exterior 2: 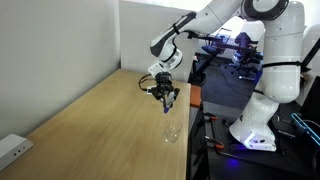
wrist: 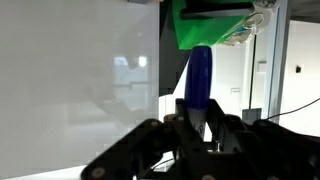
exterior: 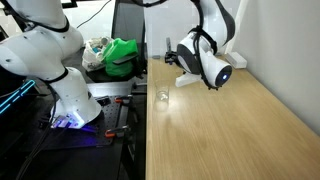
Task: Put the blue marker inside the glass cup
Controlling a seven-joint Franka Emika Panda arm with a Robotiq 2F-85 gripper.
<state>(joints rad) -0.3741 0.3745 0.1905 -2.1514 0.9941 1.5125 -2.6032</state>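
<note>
In an exterior view, the arm [exterior: 222,30] enters from the top edge and bends at the wrist, with the gripper [exterior: 178,57] raised over the far end of the wooden table [exterior: 230,130]. The glass cup [exterior: 162,97] stands upright on the table near its edge, lower than the gripper and apart from it. A green bag [exterior: 122,55] lies beyond the table.

In an exterior view, the arm [exterior 2: 200,20] reaches over the table [exterior 2: 90,120] with the gripper [exterior 2: 168,97] pointing nearly sideways. The glass cup [exterior 2: 172,131] stands beneath it, no contact. A white power strip [exterior 2: 12,150] rests at the near corner, against a white wall.

Wrist view: the jaws are clamped on the blue marker [wrist: 200,85], which projects upright from between them. The marker is clear of the cup.
</note>
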